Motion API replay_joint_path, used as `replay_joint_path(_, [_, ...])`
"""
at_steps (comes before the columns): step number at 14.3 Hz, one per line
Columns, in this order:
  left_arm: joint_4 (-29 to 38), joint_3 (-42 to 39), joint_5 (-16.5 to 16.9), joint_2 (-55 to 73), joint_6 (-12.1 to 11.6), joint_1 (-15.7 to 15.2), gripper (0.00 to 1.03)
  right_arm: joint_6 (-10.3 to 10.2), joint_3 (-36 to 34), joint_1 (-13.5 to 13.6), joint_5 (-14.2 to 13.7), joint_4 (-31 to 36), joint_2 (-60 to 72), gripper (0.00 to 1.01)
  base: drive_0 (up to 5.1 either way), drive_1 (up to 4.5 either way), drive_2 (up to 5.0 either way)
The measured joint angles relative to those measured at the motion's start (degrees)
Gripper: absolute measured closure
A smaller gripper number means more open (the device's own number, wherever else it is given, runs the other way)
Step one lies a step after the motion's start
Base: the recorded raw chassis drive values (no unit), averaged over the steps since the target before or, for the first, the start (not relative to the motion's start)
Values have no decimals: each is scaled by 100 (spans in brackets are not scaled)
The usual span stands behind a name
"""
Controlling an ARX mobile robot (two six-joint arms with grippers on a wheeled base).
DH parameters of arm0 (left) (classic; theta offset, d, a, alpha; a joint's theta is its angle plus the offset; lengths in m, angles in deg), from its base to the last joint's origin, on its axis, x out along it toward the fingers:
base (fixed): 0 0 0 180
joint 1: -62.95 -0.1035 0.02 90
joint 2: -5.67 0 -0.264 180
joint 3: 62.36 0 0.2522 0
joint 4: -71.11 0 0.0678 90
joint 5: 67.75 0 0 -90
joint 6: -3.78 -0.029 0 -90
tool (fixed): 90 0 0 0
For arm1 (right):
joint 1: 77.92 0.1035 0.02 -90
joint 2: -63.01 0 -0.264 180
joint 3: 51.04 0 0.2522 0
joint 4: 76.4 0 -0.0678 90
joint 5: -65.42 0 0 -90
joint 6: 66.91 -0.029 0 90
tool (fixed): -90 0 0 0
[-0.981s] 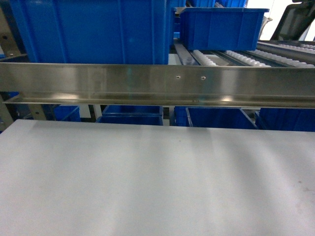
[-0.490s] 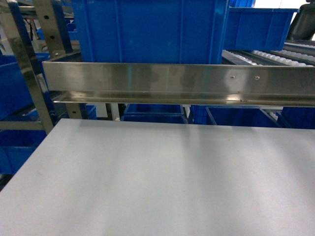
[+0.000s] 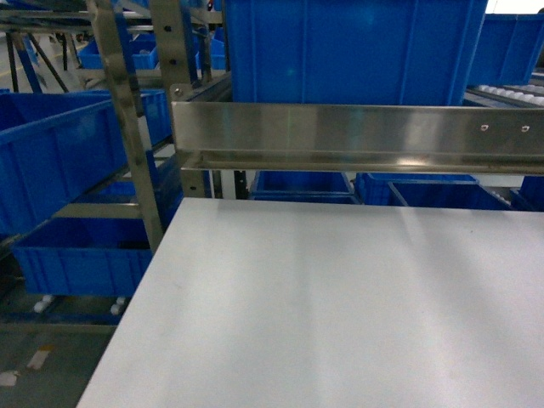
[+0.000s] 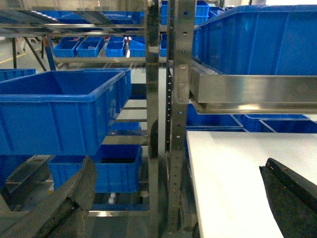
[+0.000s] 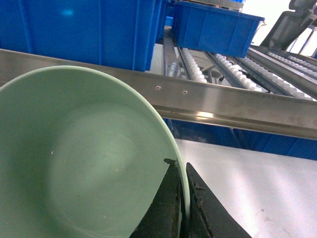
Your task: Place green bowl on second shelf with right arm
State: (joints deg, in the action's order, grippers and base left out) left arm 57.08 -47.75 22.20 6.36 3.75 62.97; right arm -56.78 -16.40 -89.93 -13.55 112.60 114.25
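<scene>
The pale mint-green bowl (image 5: 84,158) fills the left of the right wrist view, tilted with its inside toward the camera. My right gripper (image 5: 181,168) is shut on its rim, one dark finger inside and one outside. Bowl and gripper hang over the white tabletop (image 5: 247,183), in front of the steel shelf rail (image 5: 223,101). Neither arm nor the bowl shows in the head view. My left gripper (image 4: 176,198) is open and holds nothing, its fingers (image 4: 290,198) wide apart at the table's left edge.
A steel rail (image 3: 357,136) fronts the shelf above the white table (image 3: 340,297), with a large blue crate (image 3: 348,51) behind it. Roller tracks (image 5: 237,69) and a smaller blue crate (image 5: 213,27) lie on that shelf. Steel uprights (image 3: 127,119) and more blue crates (image 3: 51,161) stand left.
The head view has swung left: rail and crates slid right in the frame, and the rack's left uprights, side crates and floor came into sight.
</scene>
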Motion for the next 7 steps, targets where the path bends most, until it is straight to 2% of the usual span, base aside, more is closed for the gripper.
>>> replay_joint_path(4, [4, 0, 2, 0, 0, 0, 5, 0, -2, 0, 0, -7, 2, 99, -488, 133, 343])
replay_joint_path(7, [-7, 0, 2, 0, 0, 0, 5, 0, -2, 0, 0, -13, 4, 99, -486, 250, 250])
